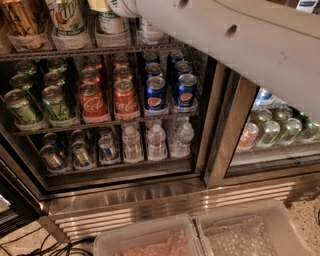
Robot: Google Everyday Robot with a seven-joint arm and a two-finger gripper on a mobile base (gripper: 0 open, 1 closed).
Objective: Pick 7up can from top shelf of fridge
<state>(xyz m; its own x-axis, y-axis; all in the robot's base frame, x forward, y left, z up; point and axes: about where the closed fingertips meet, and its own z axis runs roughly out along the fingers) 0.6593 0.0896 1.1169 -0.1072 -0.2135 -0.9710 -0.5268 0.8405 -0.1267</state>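
The 7up can (67,15) is a tall whitish can with a green logo. It stands in a clear tray on the top shelf (75,52) of the fridge (125,192), at the upper left and cut off by the top edge. My white arm (240,45) reaches across from the upper right. Its end (120,6) is at the top edge, just right of the 7up can and over a neighbouring tall can (111,22). My gripper is beyond the top edge and does not show.
A gold can (22,20) stands left of the 7up can. The rack below holds green cans (55,102), red Coca-Cola cans (92,102) and blue Pepsi cans (156,92). Water bottles (156,142) are lower. Cans (270,130) sit behind the right glass door. Two plastic bins (150,240) stand on the floor.
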